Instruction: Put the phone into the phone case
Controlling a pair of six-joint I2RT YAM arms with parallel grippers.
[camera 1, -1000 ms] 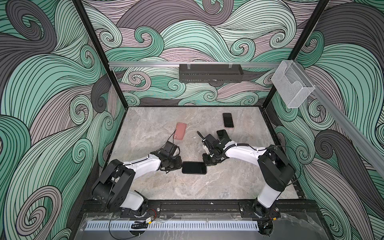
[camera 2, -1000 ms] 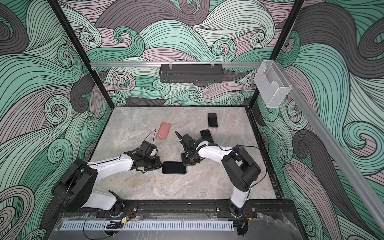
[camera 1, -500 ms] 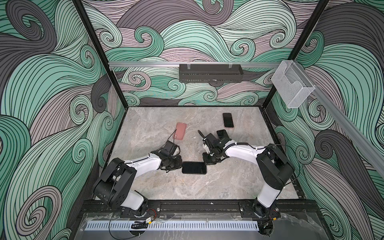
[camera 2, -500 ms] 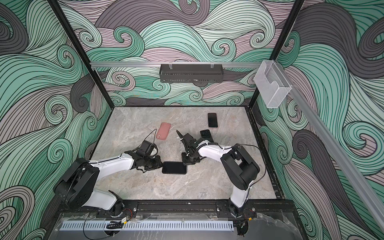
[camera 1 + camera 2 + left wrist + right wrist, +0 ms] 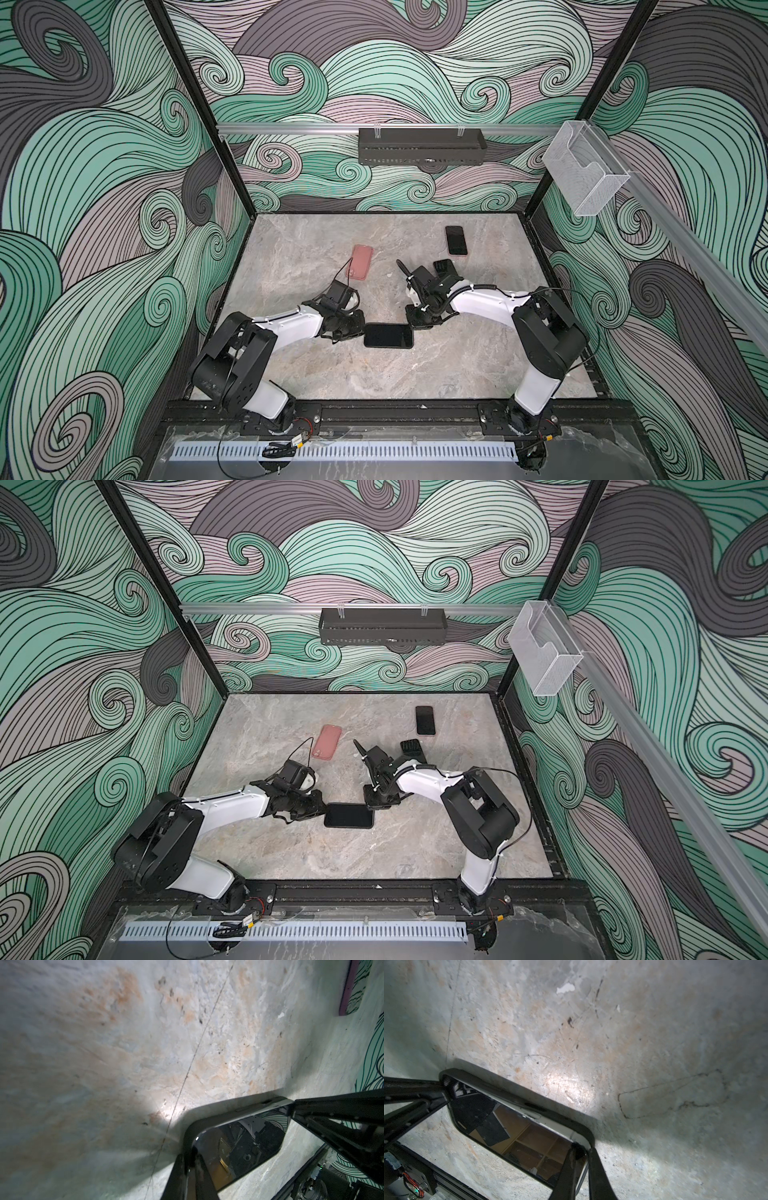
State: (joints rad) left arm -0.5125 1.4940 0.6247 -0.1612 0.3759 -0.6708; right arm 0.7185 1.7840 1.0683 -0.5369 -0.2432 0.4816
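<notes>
left tool (image 5: 361,329) is nipped almost closed on one end of the phone (image 5: 388,336), and right tool (image 5: 412,325) is pinched tight on the opposite corner (black phone case (image 5: 228,1114) rim wraps it). the phone lies flat on the surface (image 5: 415,374) between both tips.

1. The phone (image 5: 388,335) lies in its case (image 5: 232,1114) mid-table (image 5: 457,374).
2. The left gripper (image 5: 362,330) meets it at 9 o'clock, and the right gripper (image 5: 413,325) at 2 o'clock.
3. A loose case (image 5: 362,268) lies at 11 o'clock and a second phone (image 5: 456,240) at 1 o'clock.
</notes>
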